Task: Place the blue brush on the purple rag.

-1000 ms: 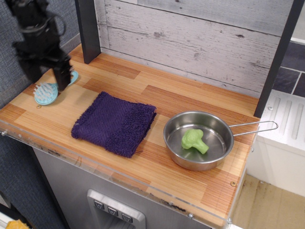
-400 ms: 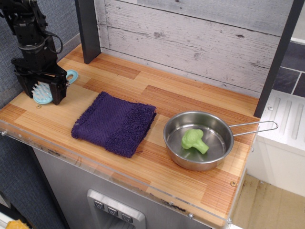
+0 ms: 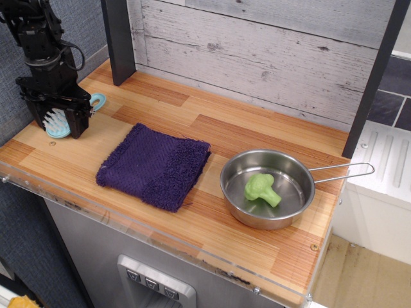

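Observation:
The blue brush (image 3: 58, 123) lies at the far left of the wooden counter, bristles up, and its handle loop (image 3: 97, 100) points back right. My black gripper (image 3: 59, 122) is down over the brush head with one finger on each side, closed against it. The brush still sits at counter level. The purple rag (image 3: 154, 165) lies flat and folded to the right of the brush, near the counter's front, with nothing on it.
A steel pan (image 3: 239, 199) with a long handle stands right of the rag and holds a green broccoli toy (image 3: 261, 188). A dark post (image 3: 119, 38) stands at the back left. A plank wall runs behind. The counter's front edge is near the rag.
The gripper came down from above the brush to straddle its head, then its fingers drew in against it. The brush has hardly moved.

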You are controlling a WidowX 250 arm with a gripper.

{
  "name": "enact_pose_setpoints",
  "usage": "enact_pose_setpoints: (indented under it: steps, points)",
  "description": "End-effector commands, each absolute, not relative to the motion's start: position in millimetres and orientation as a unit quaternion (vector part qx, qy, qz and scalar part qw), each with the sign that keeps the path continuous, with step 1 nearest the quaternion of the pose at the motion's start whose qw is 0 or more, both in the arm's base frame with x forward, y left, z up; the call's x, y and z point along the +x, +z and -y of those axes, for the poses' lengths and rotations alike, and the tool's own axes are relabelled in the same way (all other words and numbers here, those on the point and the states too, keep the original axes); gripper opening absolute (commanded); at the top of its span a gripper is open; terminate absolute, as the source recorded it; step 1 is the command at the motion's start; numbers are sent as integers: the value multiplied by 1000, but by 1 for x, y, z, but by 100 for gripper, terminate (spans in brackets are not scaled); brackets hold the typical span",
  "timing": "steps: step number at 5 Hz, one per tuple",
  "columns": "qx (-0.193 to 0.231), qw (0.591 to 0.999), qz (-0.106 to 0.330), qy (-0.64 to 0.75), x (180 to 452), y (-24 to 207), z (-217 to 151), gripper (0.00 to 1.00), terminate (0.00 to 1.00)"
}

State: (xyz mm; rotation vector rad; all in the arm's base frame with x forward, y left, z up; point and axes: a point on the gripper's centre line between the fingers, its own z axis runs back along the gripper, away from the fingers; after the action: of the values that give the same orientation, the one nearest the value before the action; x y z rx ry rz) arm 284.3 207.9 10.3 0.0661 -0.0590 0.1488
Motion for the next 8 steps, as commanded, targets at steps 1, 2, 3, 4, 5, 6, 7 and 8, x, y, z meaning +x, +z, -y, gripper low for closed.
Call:
enact_pose_setpoints:
  steps: [1, 2, 3, 4, 5, 6, 7, 8]
  points:
    - [14, 993, 105, 56, 282, 97, -168, 0, 0]
    - [-2, 995, 95, 17, 278, 93, -123, 0, 0]
    - [-7, 999, 52, -11, 274, 68, -92, 0, 0]
    - [-3, 999, 22, -46, 276, 42, -70, 0, 0]
    - [4, 999, 7, -52, 277, 31, -66, 0, 0]
    - [3, 999, 4, -53, 276, 28, -68, 0, 0]
    - [1, 999, 4, -50, 275, 32, -71, 100, 0]
    - [-8, 999, 21, -48, 277, 52, -76, 100, 0]
